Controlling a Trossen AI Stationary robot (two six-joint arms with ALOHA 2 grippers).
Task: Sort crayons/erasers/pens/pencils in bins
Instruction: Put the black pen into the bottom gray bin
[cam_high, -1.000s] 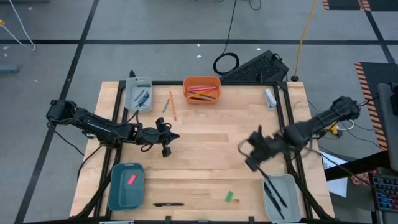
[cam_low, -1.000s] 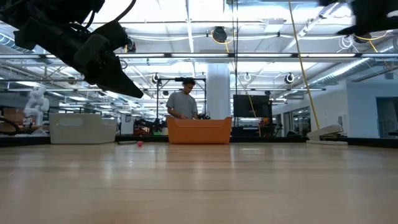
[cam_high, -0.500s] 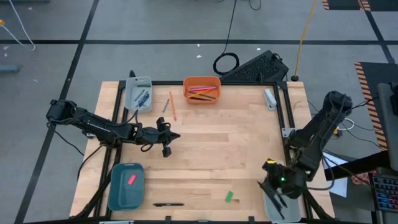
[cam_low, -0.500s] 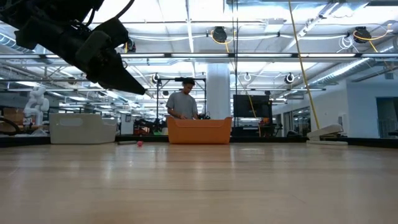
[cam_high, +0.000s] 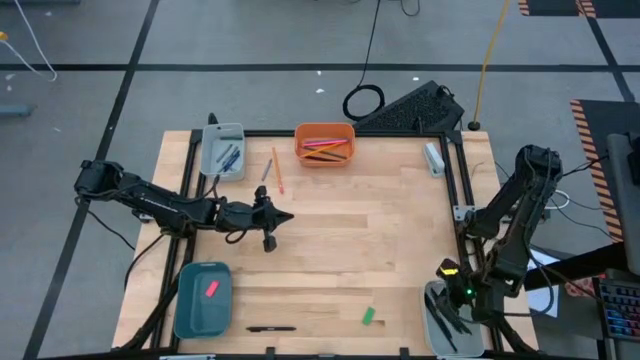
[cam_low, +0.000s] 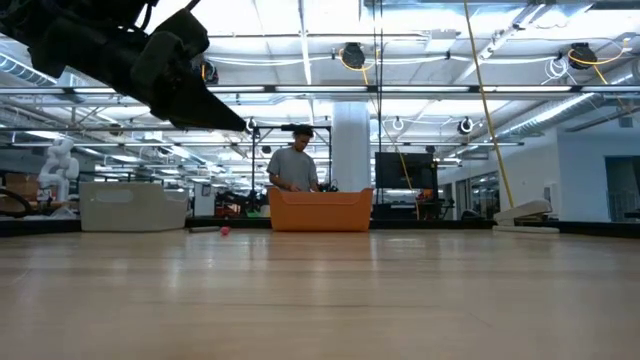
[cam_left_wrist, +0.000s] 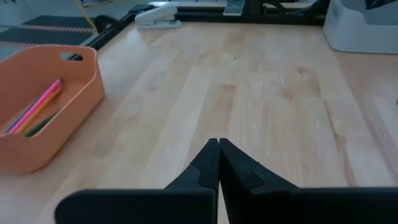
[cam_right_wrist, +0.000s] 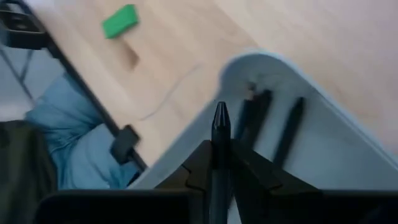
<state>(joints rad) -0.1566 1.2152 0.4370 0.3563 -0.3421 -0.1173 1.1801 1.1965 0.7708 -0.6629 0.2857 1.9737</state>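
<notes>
My right gripper (cam_high: 449, 303) hangs over the pale grey bin (cam_high: 452, 335) at the table's near right corner, shut on a black pen (cam_right_wrist: 220, 121). Two more black pens (cam_right_wrist: 256, 112) lie in that bin (cam_right_wrist: 323, 149). My left gripper (cam_high: 268, 228) is shut on nothing above the bare middle left of the table (cam_left_wrist: 218, 155). The orange bin (cam_high: 325, 143) holds pencils. A green eraser (cam_high: 369, 316) and a black pen (cam_high: 270, 328) lie on the table near its front edge. The teal bin (cam_high: 204, 297) holds a pink eraser (cam_high: 211, 288). My right gripper pinches the black pen between its two fingers, and the pen lies along them. One end of the pen (cam_right_wrist: 220, 143) sticks out past the fingertips. The fingers slant down over the pale bin's rim, with the pen clear of the table.
A second pale bin (cam_high: 222, 150) with bluish crayons stands at the far left. An orange pencil (cam_high: 278, 172) and a grey stick (cam_high: 267, 170) lie beside it. A pale stapler-like object (cam_high: 433, 157) sits at the far right. A person (cam_low: 293, 165) stands beyond the table.
My right gripper has swung from the table's right middle toward the near right corner with the pen, and now hangs over the pale bin there. My left gripper has risen slightly and stays shut.
</notes>
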